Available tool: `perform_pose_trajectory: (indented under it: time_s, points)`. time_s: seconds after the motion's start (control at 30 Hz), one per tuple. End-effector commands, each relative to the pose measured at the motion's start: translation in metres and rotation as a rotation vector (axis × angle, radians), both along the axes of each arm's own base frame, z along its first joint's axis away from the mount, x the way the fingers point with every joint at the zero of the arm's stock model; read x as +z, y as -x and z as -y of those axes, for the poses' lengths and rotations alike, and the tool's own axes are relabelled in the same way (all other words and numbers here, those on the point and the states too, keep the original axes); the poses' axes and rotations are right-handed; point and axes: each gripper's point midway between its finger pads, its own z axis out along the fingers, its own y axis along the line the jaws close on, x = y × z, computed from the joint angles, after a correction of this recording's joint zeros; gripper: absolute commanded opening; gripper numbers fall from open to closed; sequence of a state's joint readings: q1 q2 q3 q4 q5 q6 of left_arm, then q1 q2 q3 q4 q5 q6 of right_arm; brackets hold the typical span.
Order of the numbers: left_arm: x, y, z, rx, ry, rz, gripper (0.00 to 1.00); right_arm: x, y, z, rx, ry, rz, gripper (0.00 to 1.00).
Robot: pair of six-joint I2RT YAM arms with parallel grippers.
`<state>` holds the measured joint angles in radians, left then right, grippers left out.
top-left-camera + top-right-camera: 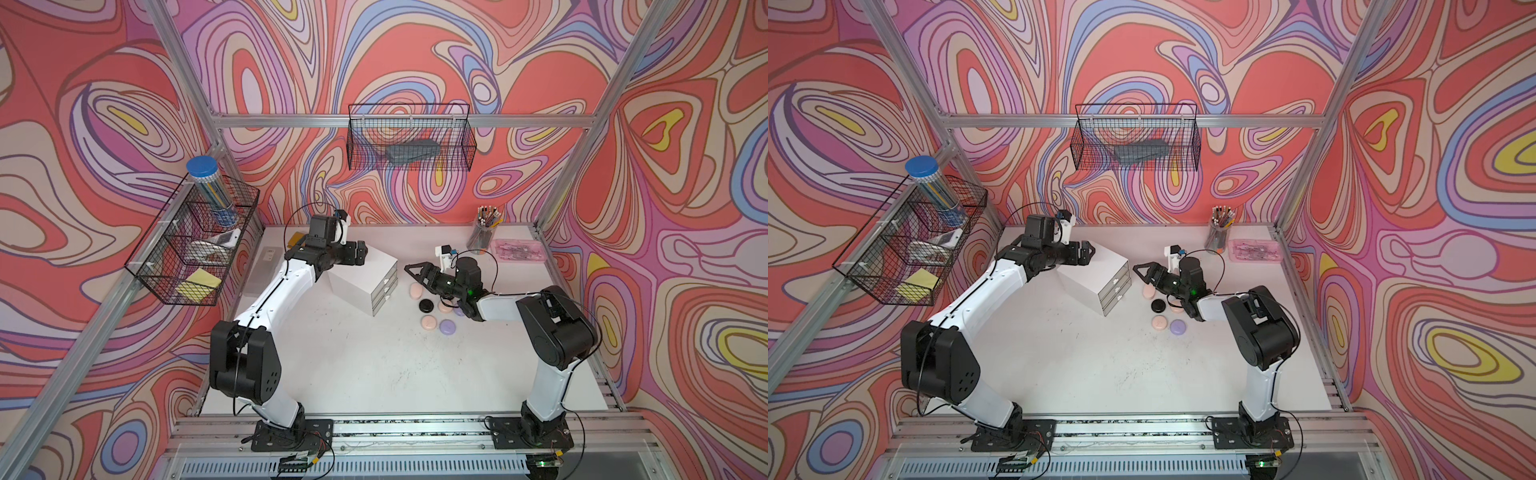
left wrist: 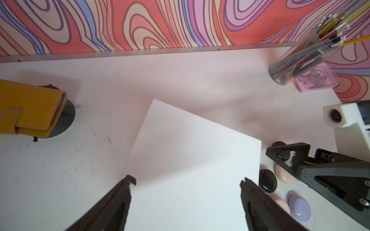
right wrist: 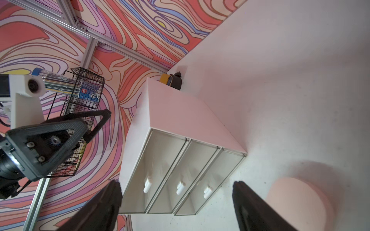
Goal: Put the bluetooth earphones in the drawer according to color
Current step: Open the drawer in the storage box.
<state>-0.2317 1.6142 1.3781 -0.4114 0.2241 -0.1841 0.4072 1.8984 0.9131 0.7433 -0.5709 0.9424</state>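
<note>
The left gripper (image 2: pixel 188 181) is seen above the top of the drawer (image 1: pixel 363 277), its jaws spread wide with nothing held. The white cabinet is set askew on the table (image 1: pixel 332 365): its three shut fronts are turned toward the robot's right, and its depth runs diagonally back-left. Just beside those fronts the bluetooth earphones (image 1: pixel 428 322) are scattered flat as pink, black and lavender cases. Over them the right gripper (image 3: pixel 177 186) is poised, jaws parted and empty, pointed at the fronts
</note>
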Motion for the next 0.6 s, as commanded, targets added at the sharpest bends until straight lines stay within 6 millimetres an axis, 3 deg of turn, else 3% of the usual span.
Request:
perform_pose_trajectory:
  time_s: [0.0, 0.27, 0.57]
  points:
    - [-0.015, 0.015, 0.005, -0.031, 0.005, -0.081, 0.83, 0.013, -0.002, -0.016, 0.027, -0.069, 0.029, 0.86]
    - [-0.021, 0.017, 0.007, -0.043, 0.002, -0.098, 0.63, 0.011, 0.007, -0.036, 0.077, -0.133, -0.019, 0.81]
    - [-0.038, 0.017, 0.016, -0.087, 0.024, -0.158, 0.23, 0.006, 0.017, -0.049, 0.101, -0.141, -0.04, 0.72]
